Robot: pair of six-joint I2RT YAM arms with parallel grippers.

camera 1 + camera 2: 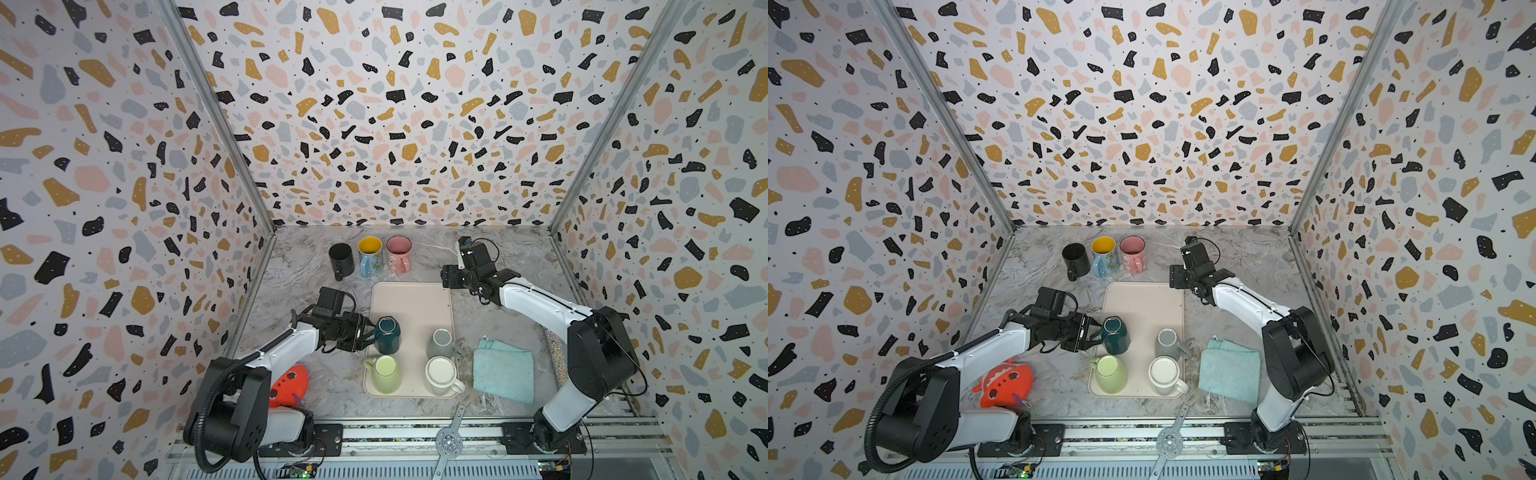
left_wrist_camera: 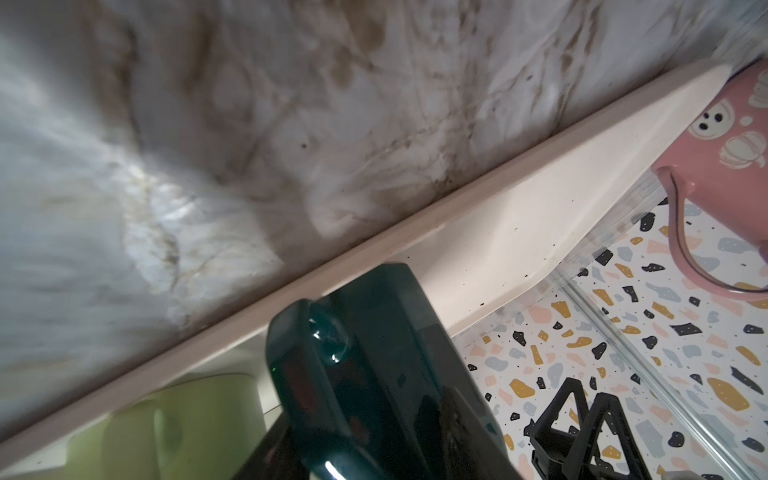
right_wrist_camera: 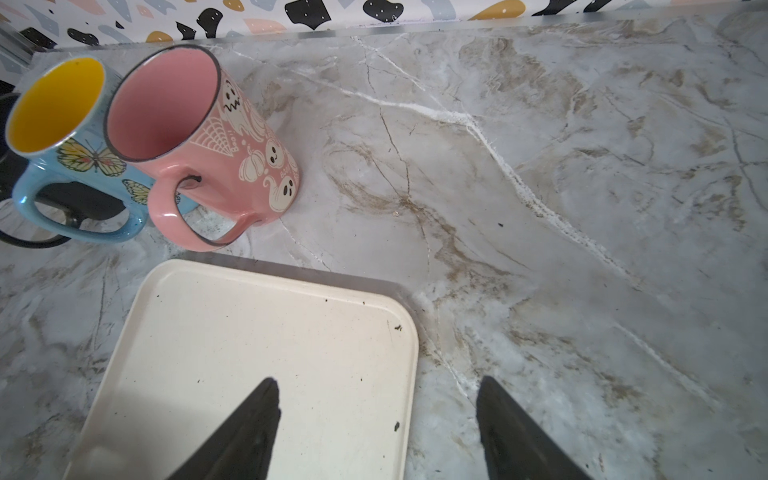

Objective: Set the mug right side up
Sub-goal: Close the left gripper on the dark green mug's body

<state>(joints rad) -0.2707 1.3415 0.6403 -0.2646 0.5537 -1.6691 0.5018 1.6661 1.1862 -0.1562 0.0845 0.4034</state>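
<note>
Mug to turn: dark teal shiny mug [image 1: 387, 335] [image 1: 1115, 336], bottom up on the left part of the tray, just behind the green mug.
Left arm: left gripper [image 1: 367, 335] [image 1: 1094, 335] turned on its side, low over the tray's left rim, right at the mug's handle.
Left grip: handle between the two black fingers in both top views; squeezing it or only close to it, cannot tell.
Left wrist view: same mug [image 2: 374, 374] very near and big; the left gripper's black fingers blurred, right at it.
Right arm: right gripper [image 3: 376, 382] up over the far right corner of the tray, fingers spread wide, nothing between them.
Tray: flat cream plastic tray with round corners [image 1: 411, 303] [image 1: 1144, 303] [image 3: 249, 332] in the middle of the table.
Also on the tray: light green mug [image 1: 385, 374], grey mug [image 1: 441, 343] and white mug [image 1: 441, 374], all three bottom up.
Back row: black mug [image 1: 340, 257], blue butterfly mug with a yellow inside [image 1: 370, 255] [image 3: 62, 137] and pink ghost mug [image 1: 399, 253] [image 3: 199, 137], all standing open side up, side by side behind the tray.
Right of the tray: folded light blue cloth [image 1: 505, 370].
Near the left arm's base: orange-red toy [image 1: 291, 384].
Table: grey marble table top [image 1: 511, 257].
</note>
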